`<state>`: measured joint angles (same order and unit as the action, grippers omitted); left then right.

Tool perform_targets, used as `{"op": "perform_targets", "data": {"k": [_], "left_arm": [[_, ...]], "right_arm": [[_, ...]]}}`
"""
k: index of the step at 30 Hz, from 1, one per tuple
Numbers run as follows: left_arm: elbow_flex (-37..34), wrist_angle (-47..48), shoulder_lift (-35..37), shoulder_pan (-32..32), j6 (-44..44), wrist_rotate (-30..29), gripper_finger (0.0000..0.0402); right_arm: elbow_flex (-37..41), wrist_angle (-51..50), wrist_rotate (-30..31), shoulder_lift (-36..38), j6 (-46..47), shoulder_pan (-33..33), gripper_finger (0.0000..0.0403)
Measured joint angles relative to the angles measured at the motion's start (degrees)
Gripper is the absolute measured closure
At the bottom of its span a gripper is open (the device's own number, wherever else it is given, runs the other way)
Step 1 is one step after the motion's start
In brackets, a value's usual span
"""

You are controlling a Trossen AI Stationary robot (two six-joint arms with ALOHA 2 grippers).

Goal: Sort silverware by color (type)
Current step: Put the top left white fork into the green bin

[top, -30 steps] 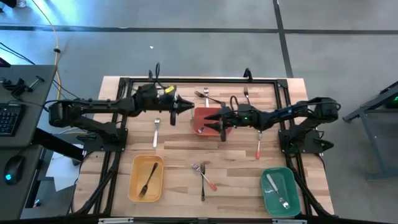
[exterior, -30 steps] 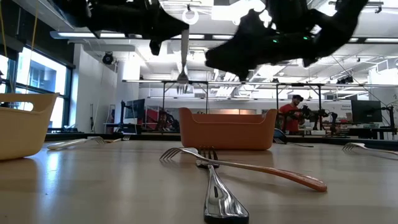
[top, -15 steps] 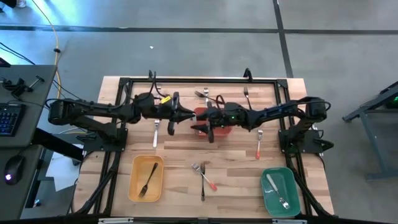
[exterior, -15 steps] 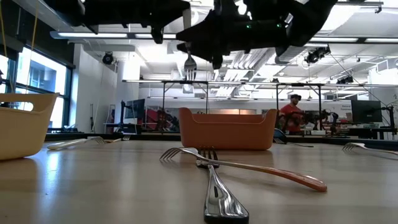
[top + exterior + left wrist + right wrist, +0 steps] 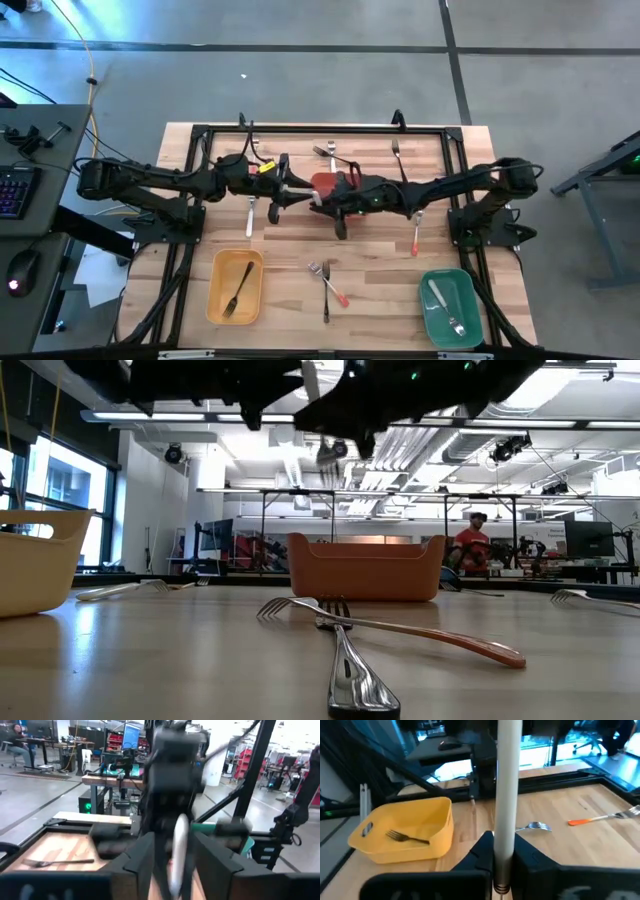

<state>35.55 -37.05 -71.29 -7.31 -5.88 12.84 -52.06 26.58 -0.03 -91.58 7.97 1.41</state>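
Observation:
A silver-white fork (image 5: 507, 780) stands upright in the air above the table's middle, its head (image 5: 328, 455) downward. My right gripper (image 5: 502, 865) is shut on it and reaches in from the right over the red bin (image 5: 365, 568). My left gripper (image 5: 175, 870) faces it from the left and is open, with a finger on either side of the fork's pale handle (image 5: 177, 845). In the high view the two grippers meet nose to nose, my left gripper (image 5: 297, 192) against my right gripper (image 5: 316, 199). My right gripper pinches the fork's white handle (image 5: 503, 851) between its two fingers, near the handle's lower end. The fingers come level from the table's right side and lie across the handle. The fork is lifted clear, roughly upright, and most of the handle rises above the fingers.
A yellow bin (image 5: 236, 286) at near left holds a dark fork (image 5: 238, 287). A green bin (image 5: 447, 305) at near right holds silver pieces. Loose forks lie on the table: a silver fork (image 5: 251, 212), a red-handled fork (image 5: 415, 238), two crossed forks (image 5: 327, 285) and more forks (image 5: 330, 153) at the far side.
My right gripper has moved toward the table's left to the fork and has shut on its handle. My left gripper, which held the fork, has drifted toward the near edge and opened. The fork has stayed upright in the air and has risen a little.

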Motion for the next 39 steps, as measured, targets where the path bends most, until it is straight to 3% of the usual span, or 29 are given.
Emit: {"op": "perform_targets", "data": {"k": [5, 11, 18, 26, 33, 39], "left_arm": [[-5.9, -6.9, 0.0, 0.0, 0.2, -1.0, 0.0256], [-12.8, -17.2, 0.0, -1.1, 0.9, -1.5, 0.0265], [-16.8, -20.0, 0.0, -2.6, 1.2, -1.6, 0.0281], [-17.5, -19.9, 0.0, -3.2, 1.5, -1.6, 0.0286], [-17.5, -19.9, 0.0, -3.2, 2.4, -1.6, 0.0287], [-17.5, -20.0, 0.0, -3.8, 2.7, -1.6, 0.0287]], "right_arm": [[0.0, -13.8, 3.4, 7.2, 7.4, 3.6, 0.0398], [0.0, -32.1, 3.5, 15.2, 26.6, 11.2, 0.0398], [0.0, -53.1, 6.1, 21.8, 59.7, 26.7, 0.04], [0.0, -75.2, 4.5, 20.6, 97.6, 45.8, 0.04], [1.2, -78.9, 3.0, 17.0, 115.2, 57.5, 0.04], [7.0, -69.0, 2.1, 13.1, 118.6, 59.9, 0.04]]}}
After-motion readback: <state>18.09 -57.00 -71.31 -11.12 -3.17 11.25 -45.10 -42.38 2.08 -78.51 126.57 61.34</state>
